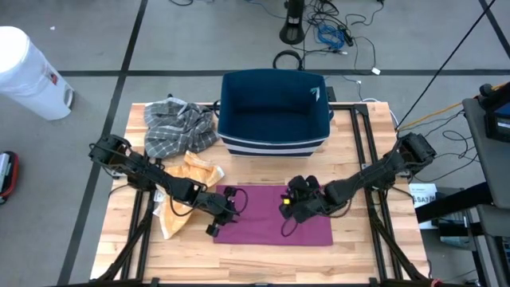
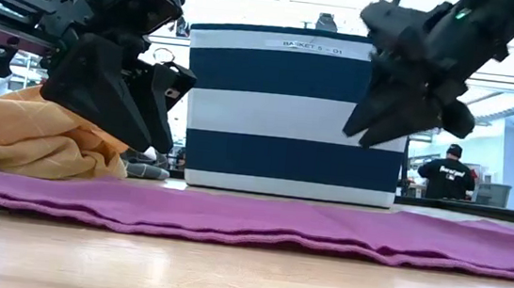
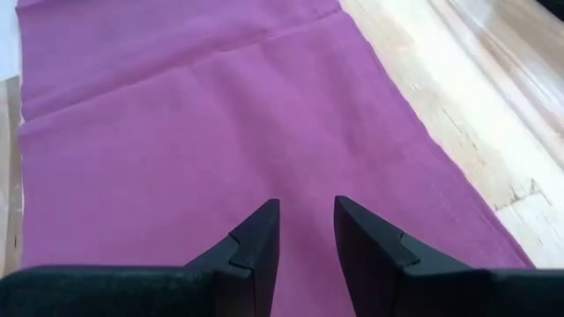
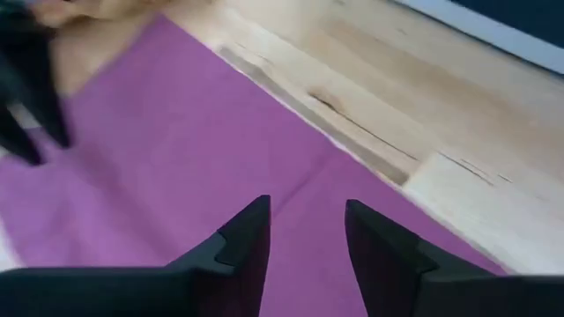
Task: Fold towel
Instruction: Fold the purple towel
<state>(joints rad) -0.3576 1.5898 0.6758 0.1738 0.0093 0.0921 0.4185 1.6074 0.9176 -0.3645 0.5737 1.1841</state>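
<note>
The purple towel (image 1: pixel 271 223) lies flat on the table as a wide rectangle, with a crease line across it in the left wrist view (image 3: pixel 176 132). My left gripper (image 1: pixel 229 209) hovers over the towel's left end, open, fingertips a small gap apart (image 3: pixel 306 210). My right gripper (image 1: pixel 288 206) hovers over the towel's middle near its far edge, open (image 4: pixel 307 210). In the low view both the left gripper (image 2: pixel 156 142) and the right gripper (image 2: pixel 358 130) hang clear above the towel (image 2: pixel 259 220).
A blue and white striped basket (image 1: pixel 275 112) stands just beyond the towel. A grey plaid cloth (image 1: pixel 179 127) lies at the far left, and an orange cloth (image 1: pixel 195 171) lies bunched beside the towel's left end. A person (image 2: pixel 445 176) stands in the room beyond.
</note>
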